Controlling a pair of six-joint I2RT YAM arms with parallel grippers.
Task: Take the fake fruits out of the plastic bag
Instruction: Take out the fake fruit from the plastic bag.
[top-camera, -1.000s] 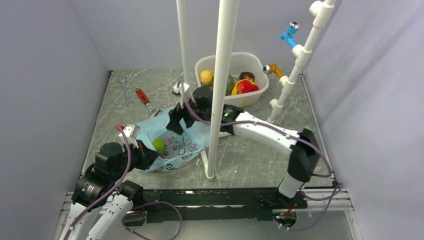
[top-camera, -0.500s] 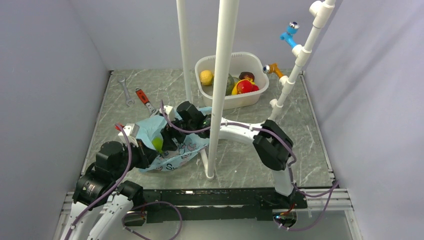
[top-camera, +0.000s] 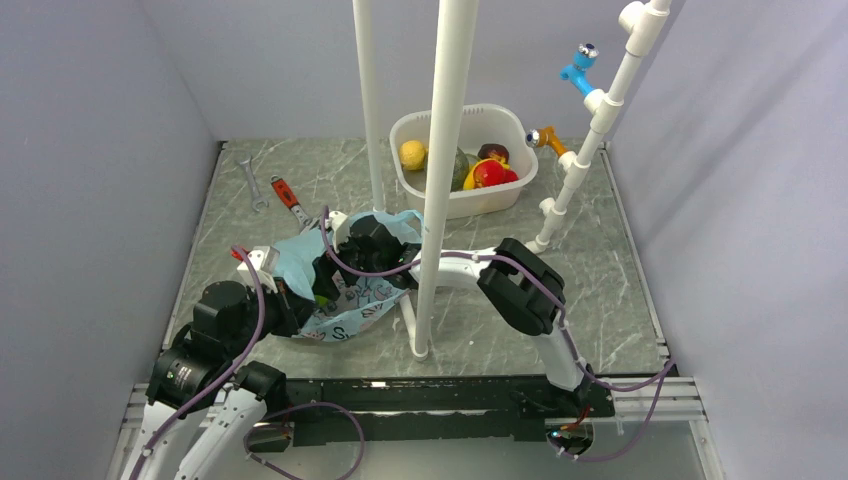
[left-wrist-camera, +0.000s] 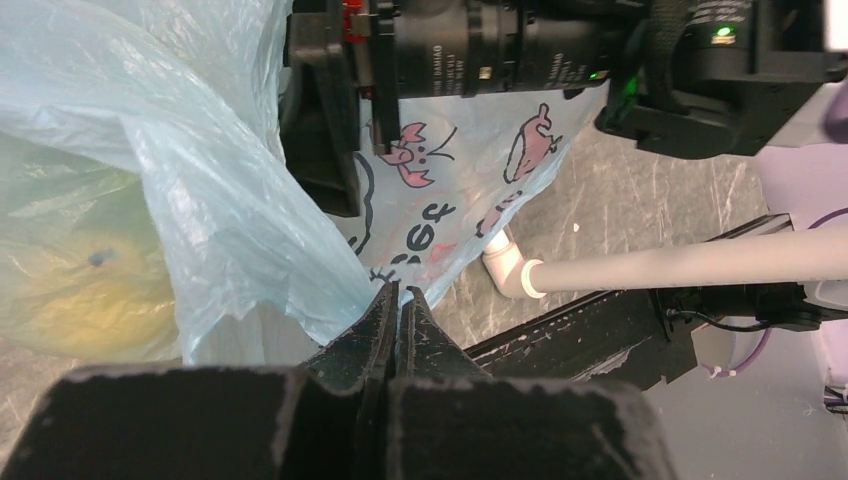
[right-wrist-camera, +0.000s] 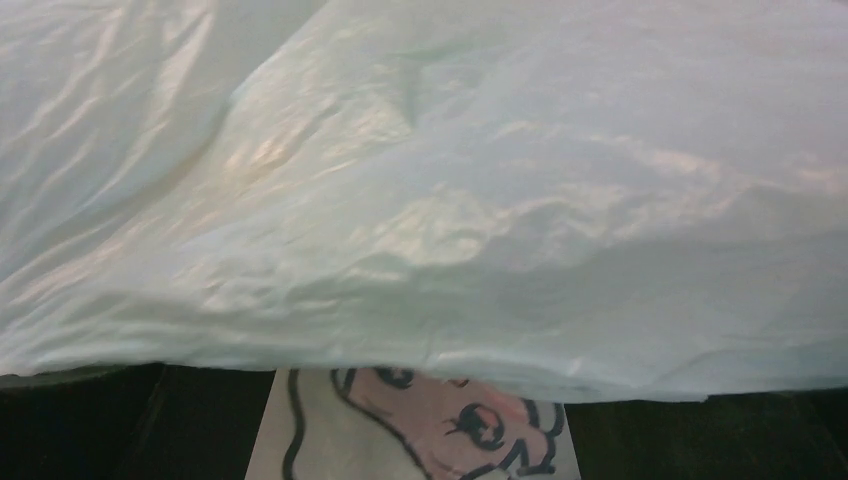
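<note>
The light blue plastic bag (top-camera: 352, 290) lies at the front left, its printed side showing in the left wrist view (left-wrist-camera: 450, 190). My left gripper (top-camera: 288, 300) is shut on the bag's edge film (left-wrist-camera: 398, 292). A yellow-green fake fruit (left-wrist-camera: 80, 290) shows through the film inside the bag; in the top view only a sliver (top-camera: 321, 298) shows. My right gripper (top-camera: 330, 272) is pushed into the bag's mouth, its jaws apart (right-wrist-camera: 420, 410), with bag film (right-wrist-camera: 420, 200) draped over its camera. It holds nothing that I can see.
A white tub (top-camera: 440, 200) at the back holds a yellow lemon (top-camera: 412, 153), a dark green fruit (top-camera: 459, 166) and a red fruit (top-camera: 488, 173). Two white poles (top-camera: 440, 180) stand mid-table. A red-handled wrench (top-camera: 288, 196) and a steel spanner (top-camera: 250, 180) lie back left.
My right arm has swung left and down from above the bag into its mouth. The fruit in the bag is now mostly covered. The left gripper has kept its hold.
</note>
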